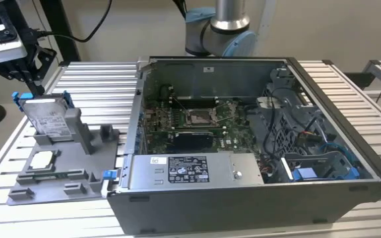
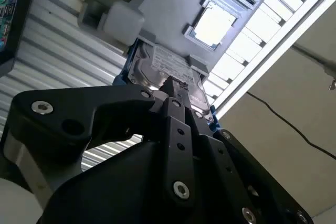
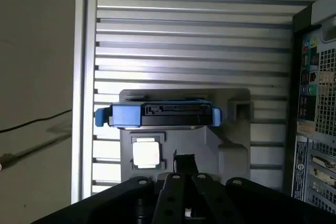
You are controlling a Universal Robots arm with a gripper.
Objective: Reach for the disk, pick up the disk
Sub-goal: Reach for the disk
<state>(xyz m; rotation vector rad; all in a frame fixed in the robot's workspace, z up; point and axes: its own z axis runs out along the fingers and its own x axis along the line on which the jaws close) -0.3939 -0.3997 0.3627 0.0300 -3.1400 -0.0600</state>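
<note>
Disk (image 2: 163,69) stands in grey holder (image 2: 168,3); gripper (image 2: 171,84) hides part of it

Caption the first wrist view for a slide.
Gripper poised short of the blue-bracketed hard drive, which stands on edge in its grey holder on the slatted table.

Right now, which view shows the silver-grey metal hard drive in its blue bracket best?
Exterior view: the flat silver-grey hard drive shows its labelled face, upright in the grey holder. Second wrist view: face partly behind the hand. First wrist view: edge-on.
</note>
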